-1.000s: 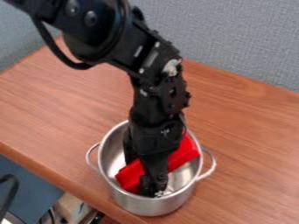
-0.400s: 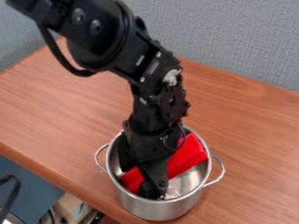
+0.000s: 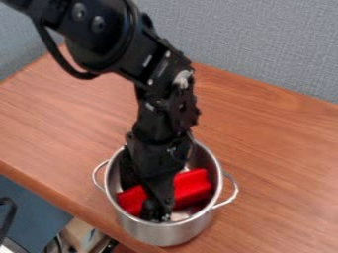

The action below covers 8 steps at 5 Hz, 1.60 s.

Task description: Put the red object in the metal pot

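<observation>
Claw point(image 3: 158, 203): black, pointing down inside the metal pot point(image 3: 122, 176), jaws apart, nothing clamped. Red object point(image 3: 192, 186): lying tilted inside the pot, just beside the claw, partly hidden by it. Metal pot: upright near the front edge of the wooden bench point(image 3: 278, 138).
</observation>
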Motion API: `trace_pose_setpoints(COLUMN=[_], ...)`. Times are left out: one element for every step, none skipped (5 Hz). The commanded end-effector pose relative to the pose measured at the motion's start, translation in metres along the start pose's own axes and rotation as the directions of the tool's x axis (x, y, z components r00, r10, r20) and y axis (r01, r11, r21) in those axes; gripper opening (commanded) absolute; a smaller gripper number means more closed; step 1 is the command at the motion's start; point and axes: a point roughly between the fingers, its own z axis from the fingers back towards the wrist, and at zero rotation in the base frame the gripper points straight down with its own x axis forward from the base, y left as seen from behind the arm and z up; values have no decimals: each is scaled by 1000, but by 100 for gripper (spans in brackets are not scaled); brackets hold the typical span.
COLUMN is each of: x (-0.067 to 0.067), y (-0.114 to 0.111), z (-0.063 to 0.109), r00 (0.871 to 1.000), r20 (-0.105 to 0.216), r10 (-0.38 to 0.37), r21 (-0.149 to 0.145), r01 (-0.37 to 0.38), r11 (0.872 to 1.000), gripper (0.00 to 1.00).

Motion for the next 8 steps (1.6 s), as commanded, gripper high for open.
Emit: trace_pose_setpoints(x=[8, 7, 4, 2, 1, 1, 8, 14], y=[13, 10, 7, 4, -2, -9, -15, -19], z=[23, 28, 35, 38, 34, 29, 32, 31], r00=[998, 998, 997, 995, 992, 993, 995, 997], r20=[57, 56, 57, 62, 63, 65, 64, 59], r10=[2, 28, 54, 83, 109, 103, 73, 55], r21=[64, 77, 77, 82, 80, 81, 88, 89], r01=[-6, -32, -58, -88, -114, -108, -78, -60], r11=[998, 996, 995, 993, 990, 991, 993, 994], gripper=[0, 100, 100, 100, 100, 100, 100, 100])
